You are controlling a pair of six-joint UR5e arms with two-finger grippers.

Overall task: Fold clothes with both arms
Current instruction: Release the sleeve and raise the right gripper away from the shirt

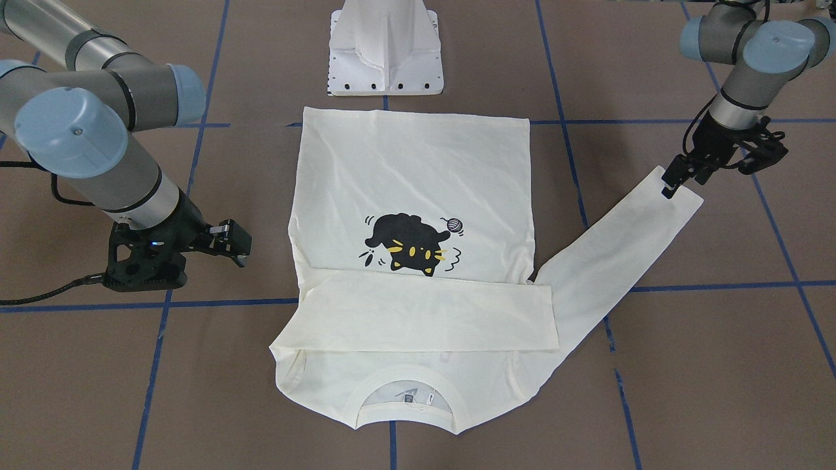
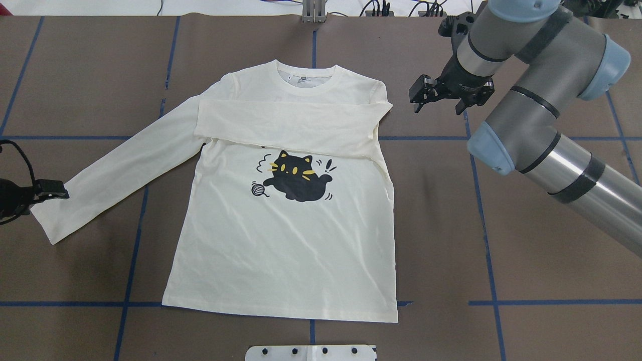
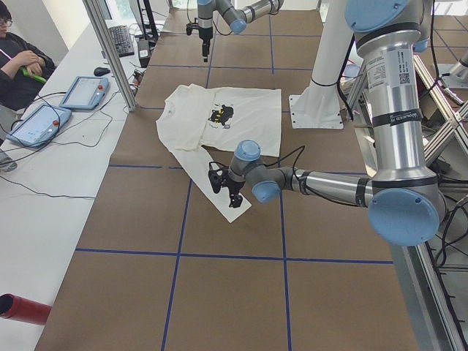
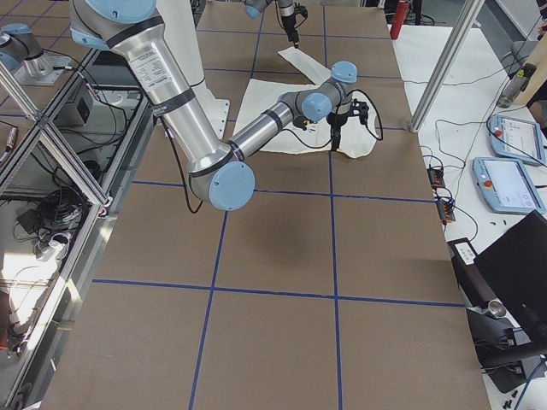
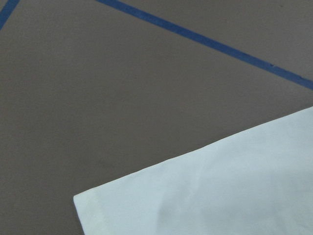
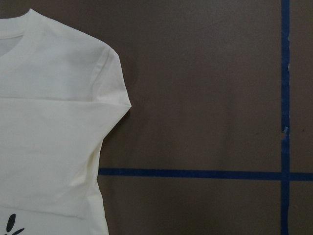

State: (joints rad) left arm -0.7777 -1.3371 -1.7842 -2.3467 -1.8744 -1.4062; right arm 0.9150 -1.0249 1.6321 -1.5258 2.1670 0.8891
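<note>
Brown table (image 2: pixel 526 225) bears the T-shirt (image 2: pixel 281 250), collar pointing away from the pedestal (image 1: pixel 385 52); right gripper (image 2: pixel 437 102) spread, left gripper (image 1: pixel 682 183) spread too.

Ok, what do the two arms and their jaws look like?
Both the left arm and right arm are grey-and-silver tubes with light blue joint caps and black bands. The jaws are black two-finger units. A black braided cable trails from the right wrist.
</note>
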